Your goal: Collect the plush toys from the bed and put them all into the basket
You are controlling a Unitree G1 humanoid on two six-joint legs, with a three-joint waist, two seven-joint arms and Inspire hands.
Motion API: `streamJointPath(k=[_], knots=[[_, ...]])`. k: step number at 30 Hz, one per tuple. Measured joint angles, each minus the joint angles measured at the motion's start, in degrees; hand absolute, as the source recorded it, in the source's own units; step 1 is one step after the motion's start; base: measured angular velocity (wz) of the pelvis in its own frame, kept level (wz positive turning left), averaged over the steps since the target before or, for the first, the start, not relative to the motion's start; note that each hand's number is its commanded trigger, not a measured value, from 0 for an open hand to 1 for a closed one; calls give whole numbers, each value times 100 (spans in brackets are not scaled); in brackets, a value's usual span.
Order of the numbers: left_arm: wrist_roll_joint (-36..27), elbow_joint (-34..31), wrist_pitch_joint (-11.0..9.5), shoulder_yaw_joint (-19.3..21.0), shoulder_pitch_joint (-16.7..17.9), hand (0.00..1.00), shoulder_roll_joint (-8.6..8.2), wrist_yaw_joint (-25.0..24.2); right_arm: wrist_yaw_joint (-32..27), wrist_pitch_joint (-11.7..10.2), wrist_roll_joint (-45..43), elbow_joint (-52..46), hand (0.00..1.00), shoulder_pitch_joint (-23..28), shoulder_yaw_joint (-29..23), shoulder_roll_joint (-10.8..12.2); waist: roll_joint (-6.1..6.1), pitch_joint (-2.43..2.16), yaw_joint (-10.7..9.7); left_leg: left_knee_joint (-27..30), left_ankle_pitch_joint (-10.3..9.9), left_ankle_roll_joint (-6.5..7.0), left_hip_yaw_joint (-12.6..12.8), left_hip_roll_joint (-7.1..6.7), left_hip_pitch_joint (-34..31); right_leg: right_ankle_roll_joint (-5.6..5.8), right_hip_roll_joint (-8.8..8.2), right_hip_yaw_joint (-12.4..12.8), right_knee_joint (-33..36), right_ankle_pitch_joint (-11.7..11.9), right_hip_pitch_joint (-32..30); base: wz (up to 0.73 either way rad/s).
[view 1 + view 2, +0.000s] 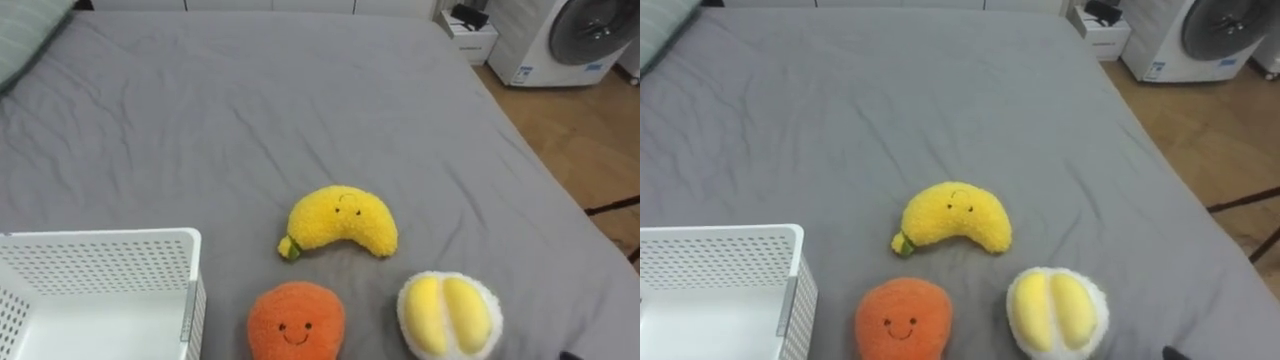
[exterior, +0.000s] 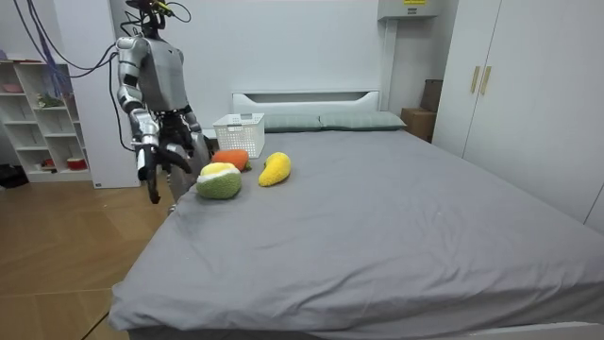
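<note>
Home bedroom — grey bed [image 2: 396, 227], pillows [image 2: 359, 120], white wardrobe [image 2: 500, 85]; shelf unit [image 2: 38, 113]

Bright plush toys on a plain grey bed [image 1: 300, 100]

The banana toy [image 1: 340, 222] is yellow with a green stem tip and a tiny dark face. The round toy [image 1: 296, 320] is orange with a dark smile. The third toy [image 1: 450, 315] has yellow segments inside a fluffy white rim (its outside looks green in the room view). The basket [image 1: 100, 260] is white, its walls dotted with fine holes. The pillow [image 1: 25, 35] has pale grey-green stripes, and the floor [image 1: 590, 140] is brown wood.
</note>
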Motion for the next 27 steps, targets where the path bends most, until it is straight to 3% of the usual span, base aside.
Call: streamJointPath(k=[7,12,18,21,24,27], knots=[[1,-87,1,-13,12,0,-21,-158,-37,-97,-1351,-1441,0,-1,60,12,38,16,80,-25,7,-4,23,5,7,2,1,-20,2,-3,17,1],[1,-87,-19,-190,17,0,-17,-174,-6,-152,-2557,-2159,0,6,674,71,66,1,173,-23,6,-4,25,6,5,4,-7,-26,10,-9,10,0],[122,-201,10,-236,16,0,-32,-189,431,-123,-3860,-2241,0,7,1210,75,60,-2,311,-23,7,-3,-23,2,-10,3,-8,-52,-2,-8,16,2],[121,-201,21,-229,16,0,-24,-193,750,-84,-4121,-2110,0,10,1427,74,45,-8,333,-24,9,-3,-35,0,-14,3,-12,-73,-4,-8,26,4],[114,-201,111,-214,15,0,-22,-197,1205,88,-4155,-1984,0,128,1575,73,8,-20,389,-20,10,-2,-48,0,-38,3,-15,-79,-8,-8,28,1],[112,-197,135,-218,-4,0,-19,-211,1667,194,-4133,-1301,0,129,1667,72,-60,-46,448,-19,10,-2,-60,0,-10,2,-19,-98,-7,-8,66,2]])
